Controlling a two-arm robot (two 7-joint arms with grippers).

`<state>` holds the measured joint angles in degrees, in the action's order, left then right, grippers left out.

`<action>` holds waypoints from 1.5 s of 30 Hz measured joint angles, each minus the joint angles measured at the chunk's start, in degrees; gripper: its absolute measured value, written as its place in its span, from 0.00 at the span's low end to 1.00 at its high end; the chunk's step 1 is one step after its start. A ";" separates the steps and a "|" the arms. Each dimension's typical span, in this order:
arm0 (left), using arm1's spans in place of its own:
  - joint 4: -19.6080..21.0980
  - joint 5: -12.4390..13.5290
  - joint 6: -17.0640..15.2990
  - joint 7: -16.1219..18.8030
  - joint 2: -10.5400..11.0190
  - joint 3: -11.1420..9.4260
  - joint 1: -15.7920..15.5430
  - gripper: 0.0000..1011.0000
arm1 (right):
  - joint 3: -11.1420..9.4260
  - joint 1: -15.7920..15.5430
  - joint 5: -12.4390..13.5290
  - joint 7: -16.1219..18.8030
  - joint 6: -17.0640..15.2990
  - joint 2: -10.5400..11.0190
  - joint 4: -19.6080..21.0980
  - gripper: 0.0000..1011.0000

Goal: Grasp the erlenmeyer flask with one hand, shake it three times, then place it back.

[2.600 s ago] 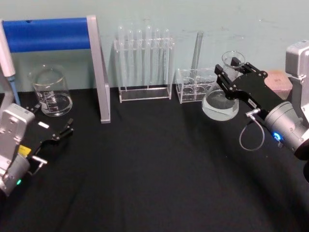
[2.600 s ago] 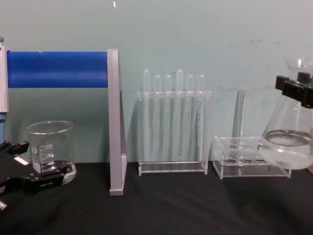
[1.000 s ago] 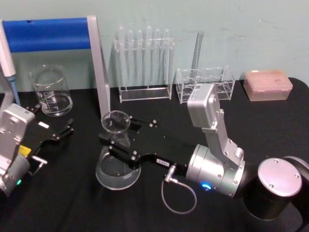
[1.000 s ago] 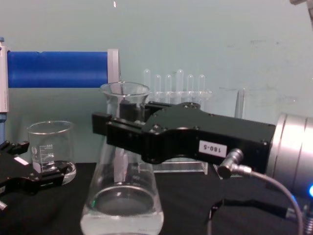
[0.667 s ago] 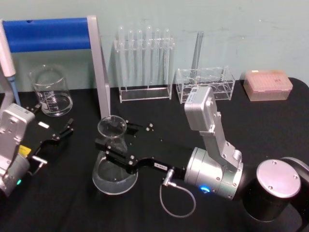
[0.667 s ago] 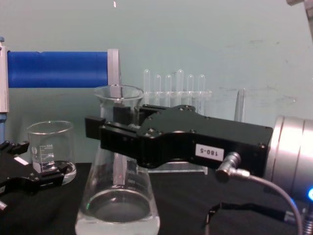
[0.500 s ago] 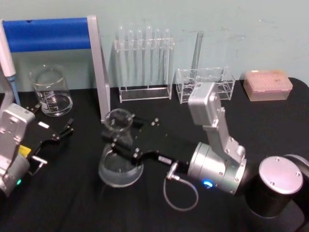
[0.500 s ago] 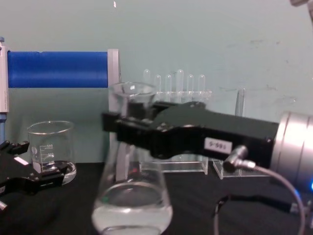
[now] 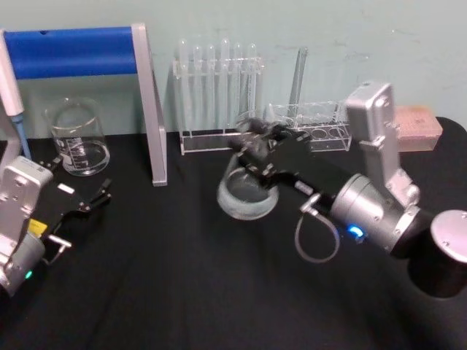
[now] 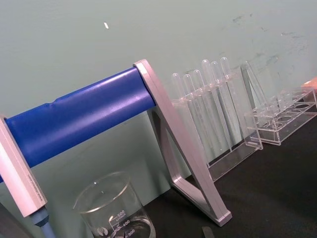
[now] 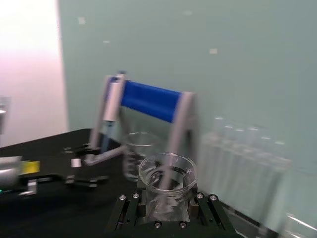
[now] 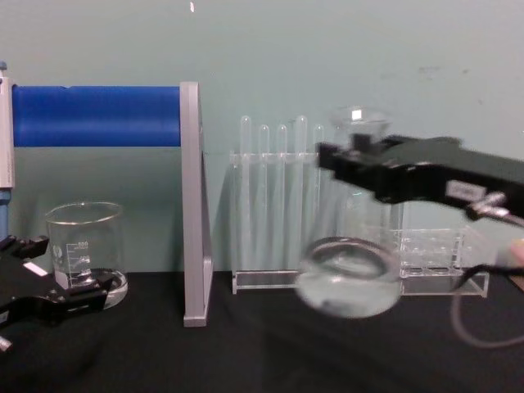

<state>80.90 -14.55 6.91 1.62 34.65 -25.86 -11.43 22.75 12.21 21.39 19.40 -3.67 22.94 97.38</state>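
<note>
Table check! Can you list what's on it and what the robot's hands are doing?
Surface: black table.
Job's things: erlenmeyer flask, liquid inside, lifted off the table.
Clutter: beaker, test tube rack, smaller rack, blue-barred stand.
Grippers: right gripper shut on the flask's neck; left gripper open, low at the left.
Cables: grey cable looped by the right wrist.
Surroundings: pale green wall.

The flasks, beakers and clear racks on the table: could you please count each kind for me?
flask: 1
beaker: 1
clear racks: 2
Total: 4
</note>
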 joint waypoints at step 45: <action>0.00 0.00 0.00 0.00 0.00 0.00 0.00 0.99 | -6.29 -2.12 -4.05 0.61 -0.11 -2.75 -0.72 0.45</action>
<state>80.90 -14.55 6.91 1.62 34.65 -25.86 -11.43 16.46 10.09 17.34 20.01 -3.78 20.19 96.65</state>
